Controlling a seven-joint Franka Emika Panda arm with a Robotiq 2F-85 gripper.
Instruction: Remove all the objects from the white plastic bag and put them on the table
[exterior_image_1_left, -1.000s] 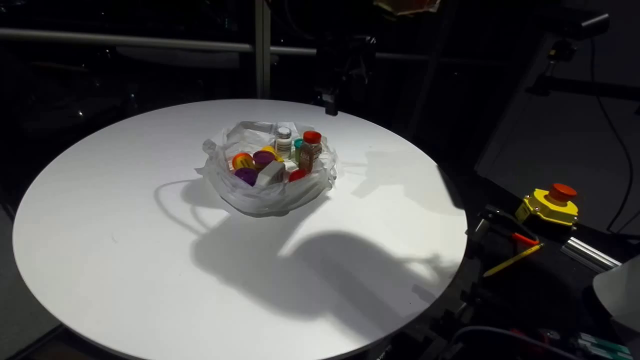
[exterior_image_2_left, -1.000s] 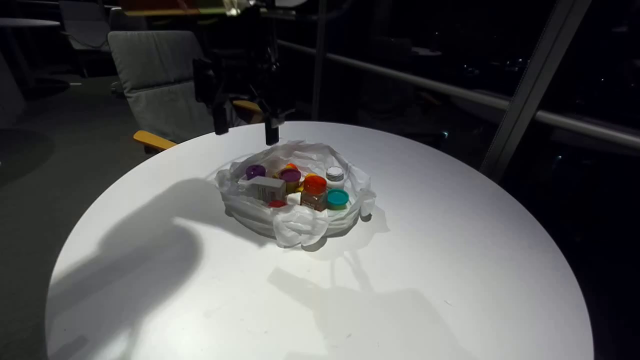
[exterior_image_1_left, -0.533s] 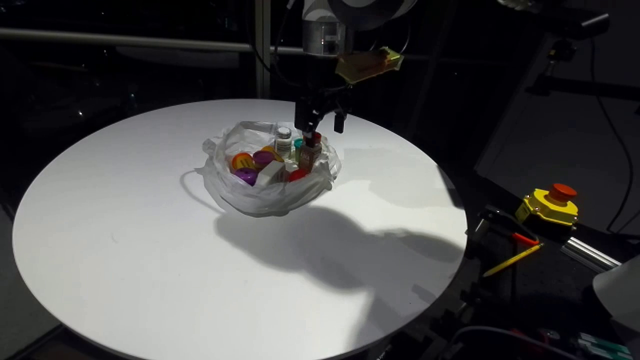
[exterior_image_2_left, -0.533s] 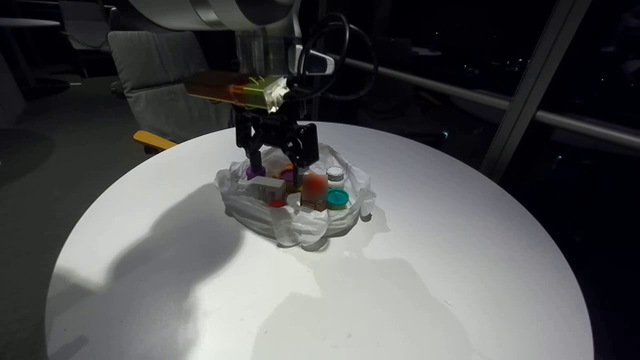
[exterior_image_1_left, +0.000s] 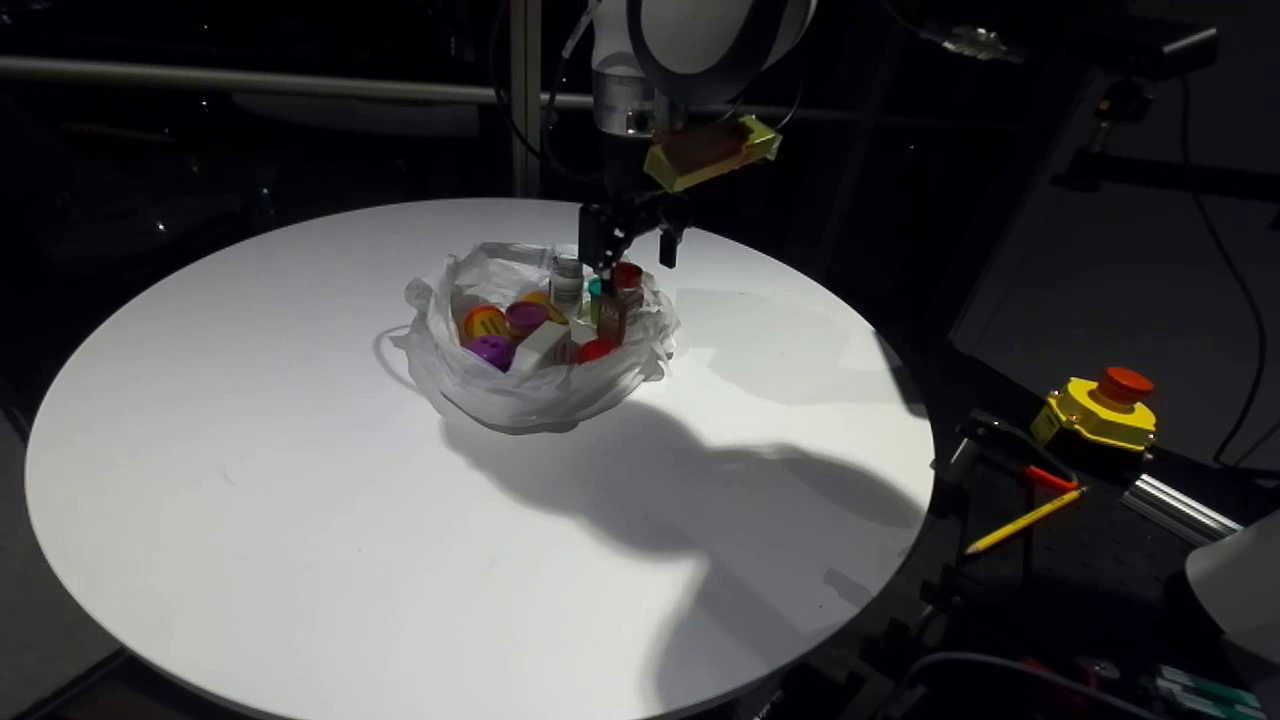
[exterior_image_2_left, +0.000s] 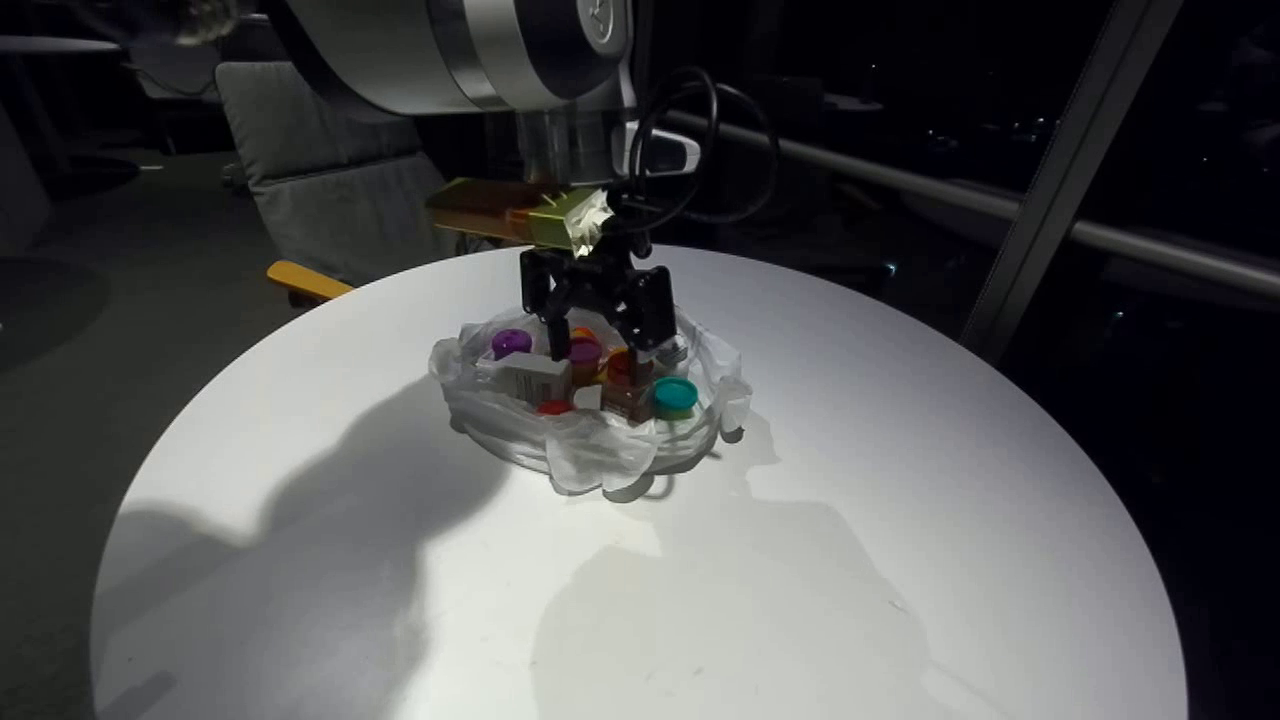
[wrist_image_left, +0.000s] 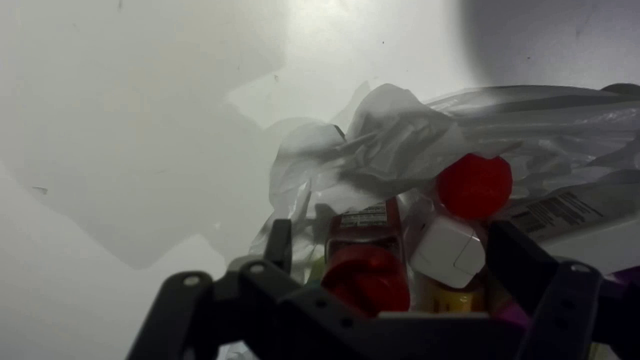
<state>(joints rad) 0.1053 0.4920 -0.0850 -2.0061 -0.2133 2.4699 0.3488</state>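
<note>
Gripper points down over the bag's mouth, jaws wide, nothing held. Wrist view: red-top bottle lies between the fingers, nearer one of them; beside it in the same gap, a white piece, cap or box I cannot say. Contact with either: cannot tell.

My reading: I am lining up on that bottle. It stands cap up and proud of its neighbours, so a likely first pick. The wide spread suits straddling it, though the white piece could get pinched too; I would centre before closing.

Bag lies slumped open, which I take to be so everything can be reached from above. Inside: purple cap, white box, teal tub, white bottle, others. Bag sits nearer the far edge of the table than the near edge in both exterior views.

Against a second ago: gripper then higher, by the far edge; now low over the bag. Contents look unmoved.
</note>
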